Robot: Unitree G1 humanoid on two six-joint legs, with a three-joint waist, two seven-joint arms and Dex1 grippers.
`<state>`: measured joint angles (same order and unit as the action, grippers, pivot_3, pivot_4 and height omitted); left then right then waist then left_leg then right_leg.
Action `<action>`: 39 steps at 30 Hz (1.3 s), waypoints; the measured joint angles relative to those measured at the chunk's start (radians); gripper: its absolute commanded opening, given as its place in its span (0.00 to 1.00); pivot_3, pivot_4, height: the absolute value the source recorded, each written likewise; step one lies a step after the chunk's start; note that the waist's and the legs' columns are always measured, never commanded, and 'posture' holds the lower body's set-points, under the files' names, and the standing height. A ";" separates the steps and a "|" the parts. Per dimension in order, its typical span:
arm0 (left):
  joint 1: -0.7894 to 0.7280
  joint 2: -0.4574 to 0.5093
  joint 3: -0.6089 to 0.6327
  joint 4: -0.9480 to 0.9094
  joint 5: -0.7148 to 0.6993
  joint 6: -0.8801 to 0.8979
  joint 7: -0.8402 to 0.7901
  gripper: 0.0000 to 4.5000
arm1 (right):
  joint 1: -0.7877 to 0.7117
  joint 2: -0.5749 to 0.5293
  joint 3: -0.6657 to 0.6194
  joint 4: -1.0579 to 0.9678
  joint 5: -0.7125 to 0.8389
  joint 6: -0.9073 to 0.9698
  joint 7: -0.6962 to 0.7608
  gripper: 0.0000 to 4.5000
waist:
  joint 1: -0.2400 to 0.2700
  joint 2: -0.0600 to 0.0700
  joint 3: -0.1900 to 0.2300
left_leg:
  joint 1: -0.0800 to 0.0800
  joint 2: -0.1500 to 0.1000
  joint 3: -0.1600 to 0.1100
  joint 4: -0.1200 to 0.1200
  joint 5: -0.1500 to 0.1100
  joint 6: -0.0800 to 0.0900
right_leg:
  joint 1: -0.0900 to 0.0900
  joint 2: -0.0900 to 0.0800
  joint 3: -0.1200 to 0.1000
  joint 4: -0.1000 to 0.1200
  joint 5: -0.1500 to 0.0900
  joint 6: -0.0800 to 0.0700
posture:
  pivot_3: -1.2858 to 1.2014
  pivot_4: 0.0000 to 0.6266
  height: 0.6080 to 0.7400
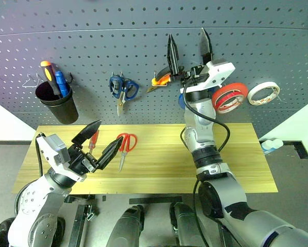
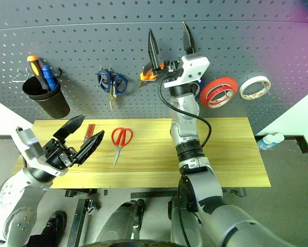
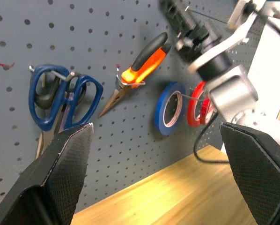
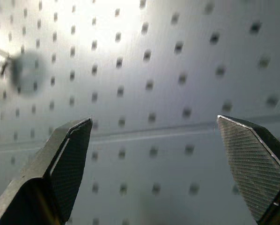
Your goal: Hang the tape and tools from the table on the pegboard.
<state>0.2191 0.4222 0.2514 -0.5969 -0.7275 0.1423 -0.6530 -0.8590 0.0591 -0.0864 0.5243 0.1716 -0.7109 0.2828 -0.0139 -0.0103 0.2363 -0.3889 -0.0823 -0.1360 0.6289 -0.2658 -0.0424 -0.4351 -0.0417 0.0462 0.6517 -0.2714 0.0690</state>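
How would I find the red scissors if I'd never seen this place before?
Look at the yellowish wooden table below the grey pegboard. The red scissors lie flat on it, left of the middle. The other scissors have blue handles and hang on the board.

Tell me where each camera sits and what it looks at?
Head views: both eyes look down at the table, pegboard and both arms.
Left wrist view: looks past the open left gripper at the pliers, blue scissors and right arm.
Right wrist view: looks between the open right gripper at bare pegboard.
Shared: head and left wrist views both show the pliers.
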 measured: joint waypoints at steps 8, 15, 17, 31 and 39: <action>0.005 -0.003 0.001 0.041 0.002 -0.032 -0.039 1.00 | 0.120 -0.011 0.071 -0.133 0.011 0.028 0.068 0.99 | 0.000 0.000 0.000 | 0.000 0.000 0.000 0.001 0.000 0.000 | 0.000 0.000 0.000 0.001 0.000 0.000 | 0.55 0.33 1.00; 0.000 -0.012 0.003 0.094 0.017 -0.063 -0.071 1.00 | 0.303 -0.069 0.092 -0.331 0.112 0.173 0.131 0.99 | 0.002 0.000 0.000 | 0.000 0.000 0.000 0.001 0.000 0.000 | 0.001 0.000 0.000 0.000 0.000 0.000 | 0.53 0.33 1.00; -0.003 -0.013 0.001 0.110 0.021 -0.068 -0.076 1.00 | 0.354 -0.081 0.096 -0.383 0.130 0.215 0.138 0.99 | -0.001 0.000 0.000 | 0.000 0.000 0.000 0.002 0.000 0.001 | 0.001 0.000 0.000 0.000 0.000 0.000 | 0.53 0.32 1.00; -0.109 -0.036 -0.041 0.283 0.133 -0.112 -0.098 1.00 | 0.631 -0.279 0.173 -0.606 0.235 0.547 0.324 0.99 | -0.006 -0.001 -0.001 | 0.001 0.001 0.000 0.005 -0.003 0.005 | 0.003 0.000 -0.001 0.001 0.004 0.002 | 0.50 0.29 1.00; -0.149 -0.036 -0.085 0.402 0.274 -0.088 -0.018 1.00 | 0.701 -0.437 0.136 -0.675 0.445 0.817 0.527 0.99 | -0.006 -0.002 -0.002 | 0.003 0.001 0.001 0.005 -0.003 0.006 | 0.006 0.000 -0.001 -0.002 0.004 0.002 | 0.49 0.29 1.00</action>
<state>0.0705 0.3858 0.1666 -0.1950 -0.4534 0.0544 -0.6713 -0.1583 -0.3777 0.0494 -0.1502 0.6171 0.1058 0.8096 -0.0198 -0.0121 0.2341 -0.3858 -0.0813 -0.1354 0.6340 -0.2689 -0.0367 -0.4289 -0.0413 0.0455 0.6500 -0.2673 0.0710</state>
